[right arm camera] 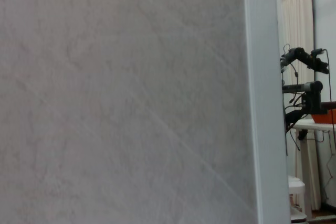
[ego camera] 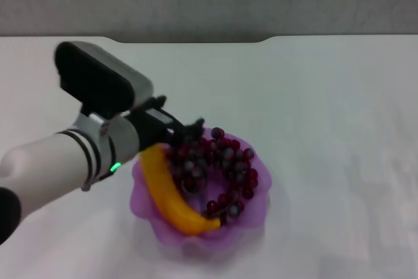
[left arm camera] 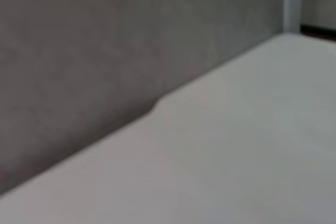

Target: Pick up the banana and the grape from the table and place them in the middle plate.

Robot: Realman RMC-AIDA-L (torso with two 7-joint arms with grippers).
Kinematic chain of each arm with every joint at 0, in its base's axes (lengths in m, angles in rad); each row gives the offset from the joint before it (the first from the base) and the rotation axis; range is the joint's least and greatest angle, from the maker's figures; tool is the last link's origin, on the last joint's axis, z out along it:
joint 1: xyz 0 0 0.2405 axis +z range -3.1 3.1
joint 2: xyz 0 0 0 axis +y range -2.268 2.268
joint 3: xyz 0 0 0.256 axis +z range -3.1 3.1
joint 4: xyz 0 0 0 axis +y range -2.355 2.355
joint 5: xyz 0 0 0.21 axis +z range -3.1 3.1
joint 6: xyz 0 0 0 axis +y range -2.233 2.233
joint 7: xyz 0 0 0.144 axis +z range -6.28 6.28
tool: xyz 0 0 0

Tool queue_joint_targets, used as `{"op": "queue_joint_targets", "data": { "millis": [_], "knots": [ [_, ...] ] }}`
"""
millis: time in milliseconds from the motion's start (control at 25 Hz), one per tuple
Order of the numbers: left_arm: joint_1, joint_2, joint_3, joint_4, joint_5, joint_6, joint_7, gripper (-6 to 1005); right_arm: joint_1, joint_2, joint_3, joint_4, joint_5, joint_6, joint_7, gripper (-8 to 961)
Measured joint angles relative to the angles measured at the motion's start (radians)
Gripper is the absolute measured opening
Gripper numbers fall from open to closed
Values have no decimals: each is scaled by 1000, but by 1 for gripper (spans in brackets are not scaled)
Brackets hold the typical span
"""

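Both fruits in middle plate (ego camera: pixel 256 217); left gripper (ego camera: pixel 189 132) over grape (ego camera: pixel 219 164), finger state unclear, banana (ego camera: pixel 171 194) top hidden.

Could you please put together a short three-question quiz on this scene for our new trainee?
1. True or false: the banana lies inside the purple plate.
2. Which gripper is over the plate's rim, beside the grapes?
A. the left gripper
B. the right gripper
C. both
3. Fill in: the plate rests on the white ____.

Key:
1. True; the banana lies along the plate's left side, next to the grapes.
2. A; the head view shows only the left arm, and the right gripper is not in view.
3. table
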Motion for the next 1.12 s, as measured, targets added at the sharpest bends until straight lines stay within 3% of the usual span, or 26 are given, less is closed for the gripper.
{"op": "queue_joint_targets", "data": {
  "millis": [240,480,640,680,760,1120],
  "knots": [
    [33,2,-9,28,-1,204,32,903,4,0,0,-1,0,3,-17,857],
    [22,-2,5,144,-27,438,22,903,7,0,0,-7,0,3,-30,857],
    [-36,-4,36,306,-62,637,-14,903,16,0,0,-6,0,4,-31,857],
    [-36,-4,36,306,-62,637,-14,903,18,-1,0,-6,0,5,-31,857],
    [-100,2,62,464,-66,793,-143,903,23,-1,0,-3,0,5,-35,857],
    [-215,11,57,752,72,1043,-477,903,31,-2,1,-3,0,0,-41,858]
  ]
}}
